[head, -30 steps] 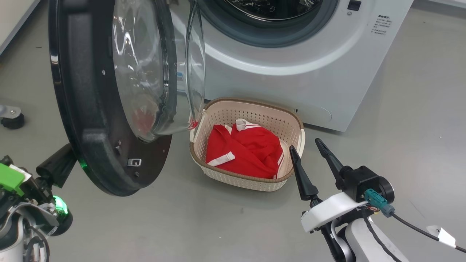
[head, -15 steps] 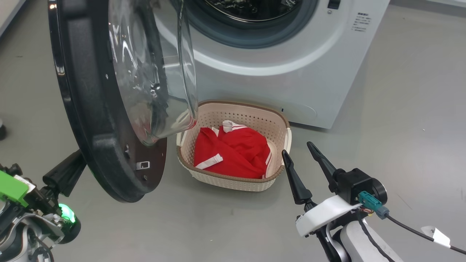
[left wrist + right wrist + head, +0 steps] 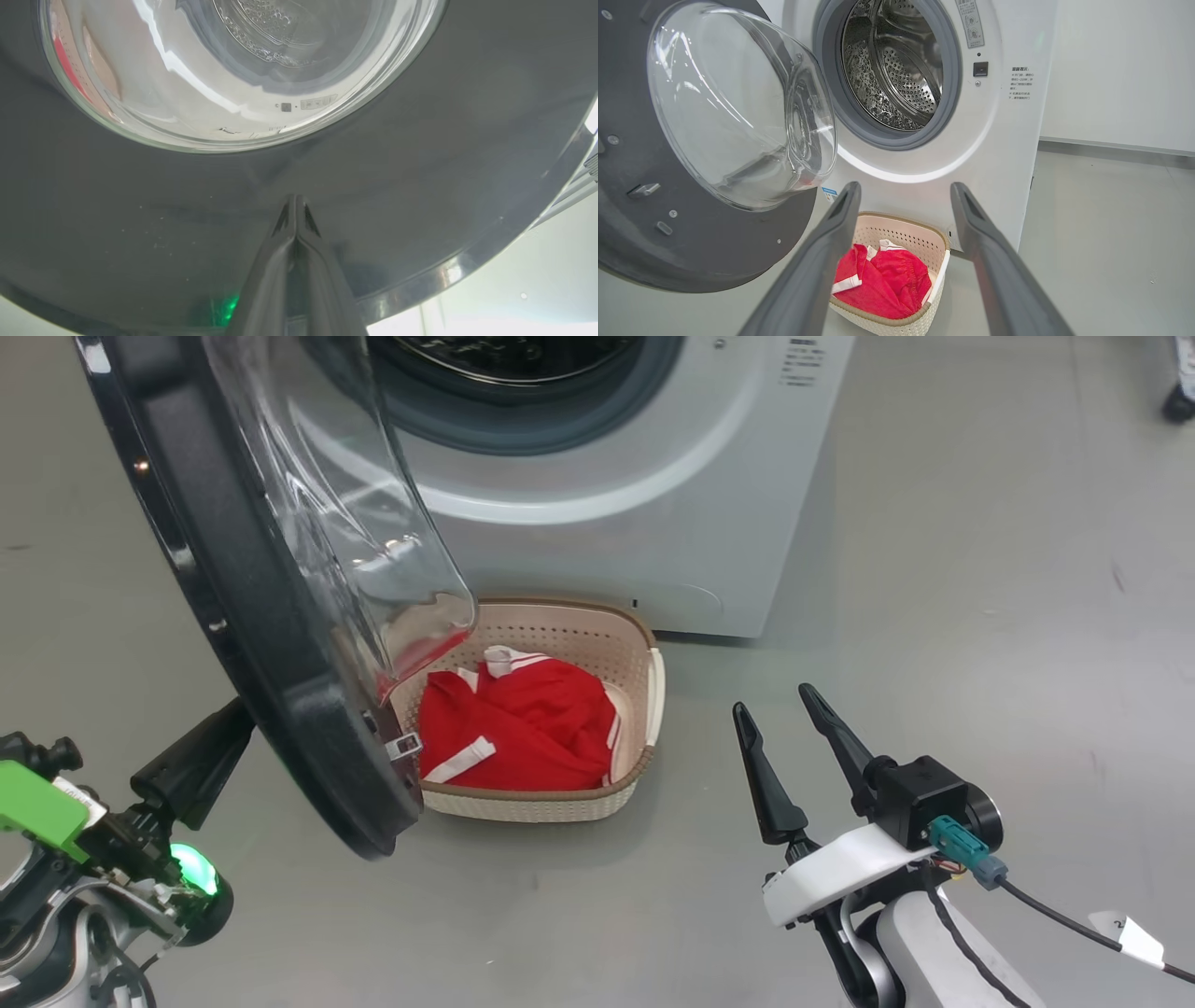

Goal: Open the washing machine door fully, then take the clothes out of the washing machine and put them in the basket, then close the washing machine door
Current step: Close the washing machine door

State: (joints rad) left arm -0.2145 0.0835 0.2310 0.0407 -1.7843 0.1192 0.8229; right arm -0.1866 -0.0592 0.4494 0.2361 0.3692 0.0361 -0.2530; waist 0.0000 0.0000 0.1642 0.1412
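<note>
Door (image 3: 299, 709) partly hides our basket (image 3: 653, 691)
Red clothes (image 3: 523, 728) inside; our left fingers (image 3: 196, 765) clenched behind the door, right fingers (image 3: 766, 775) released.

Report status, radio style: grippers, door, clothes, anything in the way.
Left gripper shut, tips at door, outer face. Right gripper open, empty. Door half open; clothes in basket, drum looks empty. Basket sits low under door's swing.
</note>
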